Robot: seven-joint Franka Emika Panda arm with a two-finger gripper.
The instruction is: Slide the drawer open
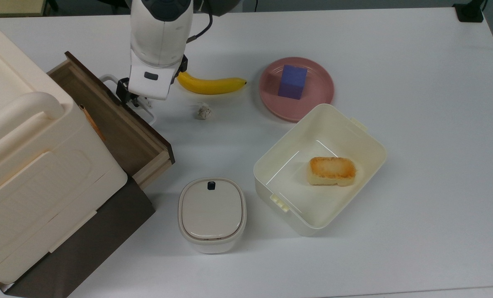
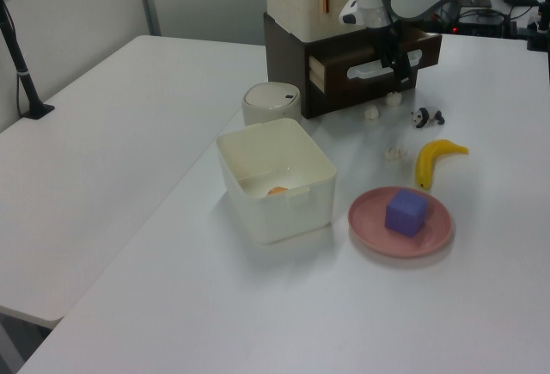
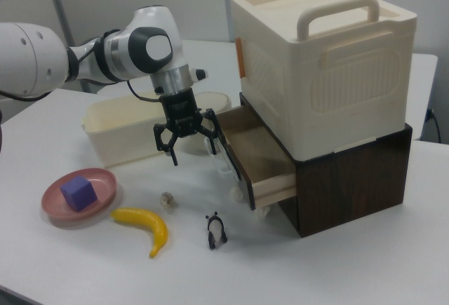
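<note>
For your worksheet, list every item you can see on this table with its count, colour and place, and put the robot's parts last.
drawer: one, dark front, brown floor, pulled partly out of the cabinet
cabinet: one, dark brown, under the large box
large box: one, cream, on the cabinet
lidded container: one, cream, beside the tub
tub: one, cream, mid-table
bread piece: one, golden brown, inside the tub
plate: one, pink, beside the tub
cube: one, purple, on the plate
banana: one, yellow, between the plate and the gripper
crumpled lumps: three, greyish white, one near the banana and two by the drawer
panda figure: one, black and white, in front of the drawer
table: white, under everything
gripper: one, black, at the drawer's white handle
</note>
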